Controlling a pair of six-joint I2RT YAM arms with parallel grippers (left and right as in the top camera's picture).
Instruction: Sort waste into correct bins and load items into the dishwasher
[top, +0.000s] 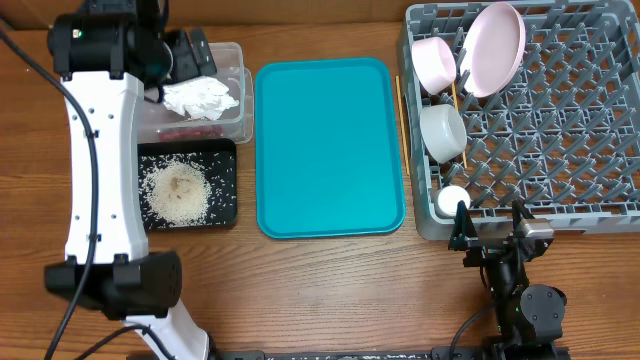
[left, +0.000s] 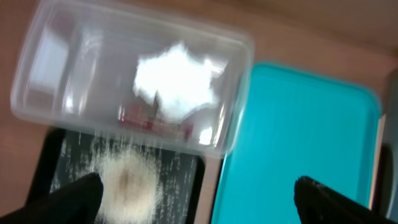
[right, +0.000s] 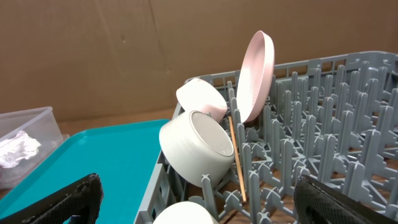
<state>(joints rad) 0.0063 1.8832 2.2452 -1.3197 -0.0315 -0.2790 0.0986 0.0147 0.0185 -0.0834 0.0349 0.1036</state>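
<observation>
**Left side.** The left claw (left: 198, 186) hung above the clear tub (top: 238, 75), its fingers spread wide apart and holding nothing. Inside the tub lay the crumpled white napkin (top: 200, 97). The red-and-silver wrapper (top: 188, 131) lay beside it, toward the near wall. The black tray (top: 228, 215) sat on the table (top: 330, 290) directly in front of the tub, the two edges touching or nearly so. The rice (top: 178, 192) was heaped at the tray's middle, with loose grains scattered round the heap. The teal tray (top: 330, 145) lay just beside both bins.

**Right side.** The right claw (top: 490, 228) stood at the near edge of the dish rack (top: 580, 130), its fingers likewise wide apart and holding nothing.

**Rack contents.** All crockery was in the rack's left portion:
- The plate (top: 495, 45) stood on edge among the pegs at the far side.
- One bowl (top: 435, 62) was tipped on its side next to the plate.
- A second bowl (top: 442, 130), also tipped, sat nearer.
- The cup (top: 452, 200) sat at the near left corner.
- One chopstick (right: 236, 158) stood slanted among the pegs beside the second bowl.

**Outside the rack.** The other chopstick (top: 399, 115) lay in the gap between the rack's left wall and the teal tray. Whether it touched the wall could not be determined.
</observation>
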